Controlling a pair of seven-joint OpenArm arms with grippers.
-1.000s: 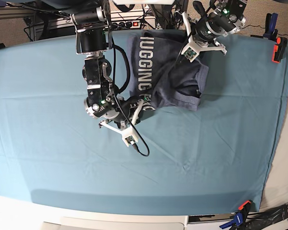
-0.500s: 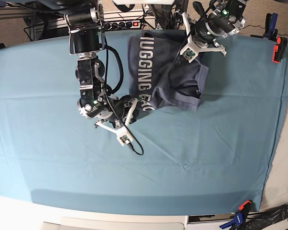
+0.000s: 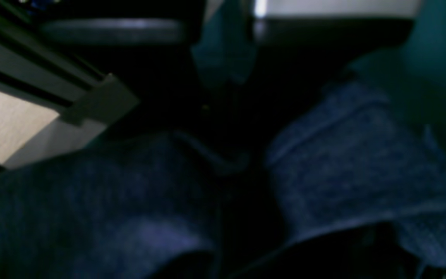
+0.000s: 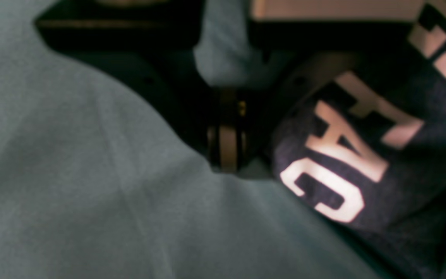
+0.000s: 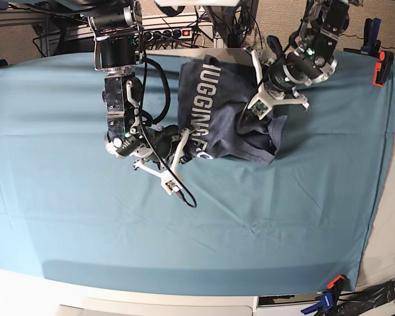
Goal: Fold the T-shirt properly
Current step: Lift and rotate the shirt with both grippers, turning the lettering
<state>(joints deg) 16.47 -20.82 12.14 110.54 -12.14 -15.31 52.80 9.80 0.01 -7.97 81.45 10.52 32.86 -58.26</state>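
Note:
The blue-grey T-shirt (image 5: 227, 122) lies bunched at the far middle of the teal table cloth (image 5: 283, 217), its white lettering facing left. My left gripper (image 5: 258, 108) is shut on the shirt's upper right part and holds it up off the cloth. Blurred blue fabric (image 3: 354, 162) fills the left wrist view around the dark fingers. My right gripper (image 5: 182, 141) is shut on the shirt's lower left edge. In the right wrist view its fingertips (image 4: 227, 155) are pressed together low over the cloth (image 4: 72, 174), with the lettered fabric (image 4: 343, 162) bulging out right beside them.
An orange clamp (image 5: 380, 66) grips the cloth at the far right edge and a blue and orange clamp (image 5: 329, 297) at the near right corner. A power strip and cables (image 5: 178, 31) lie behind the far edge. The table ends at the right (image 5: 382, 197).
My left gripper has come nearer and lower, dragging the shirt's far part away from the back edge. My right arm has shifted left, taking the lettered edge with it.

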